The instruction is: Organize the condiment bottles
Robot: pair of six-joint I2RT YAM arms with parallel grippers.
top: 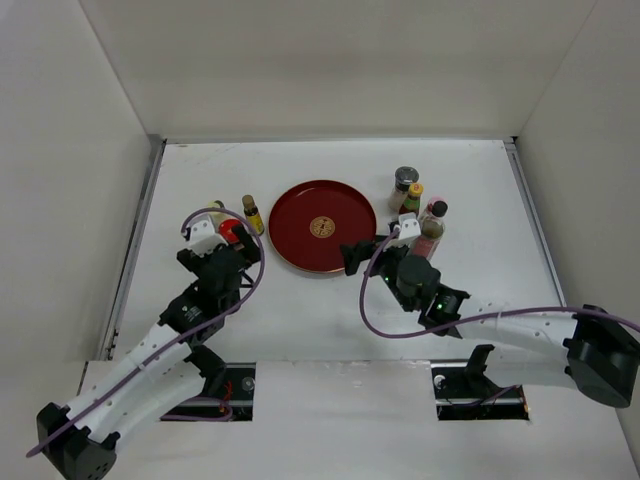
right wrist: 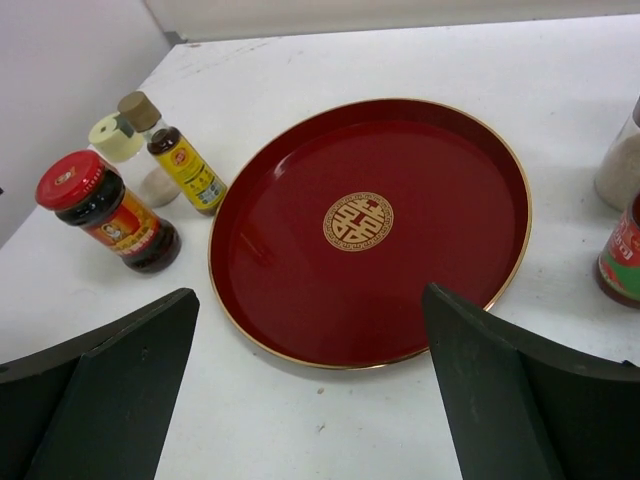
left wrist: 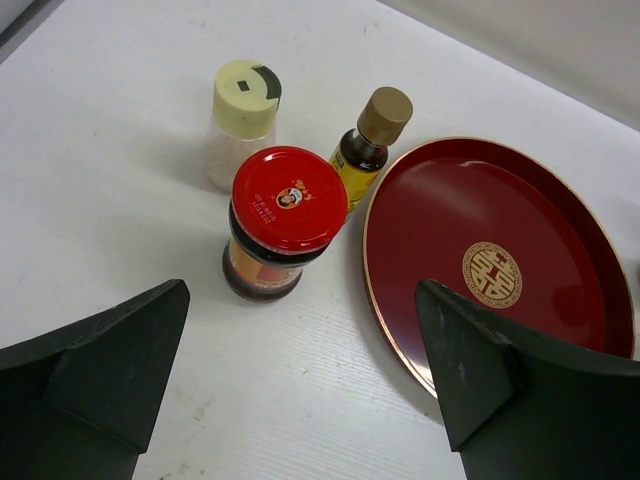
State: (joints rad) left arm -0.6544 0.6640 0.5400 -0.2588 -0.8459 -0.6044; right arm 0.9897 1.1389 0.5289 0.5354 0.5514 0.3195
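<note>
Three condiment bottles stand left of the round red tray (top: 300,215): a red-capped jar (top: 232,232) (left wrist: 285,215), a cream-capped shaker (top: 215,210) (left wrist: 243,115) and a small yellow bottle with a tan cap (top: 252,213) (left wrist: 365,145). Several more stand right of the tray: a grey-capped jar (top: 405,180), a yellow-capped bottle (top: 412,197), a black-capped bottle (top: 436,210) and one beside it (top: 430,232). My left gripper (top: 226,246) (left wrist: 300,300) is open and empty, just short of the red-capped jar. My right gripper (top: 372,248) (right wrist: 310,295) is open and empty at the tray's near right rim.
The tray (right wrist: 300,250) (left wrist: 440,220) holds nothing and has a gold emblem in its middle. White walls close in the table on the left, back and right. In the right wrist view a red-labelled jar (right wrist: 622,255) and a clear shaker (right wrist: 620,165) stand at the right edge.
</note>
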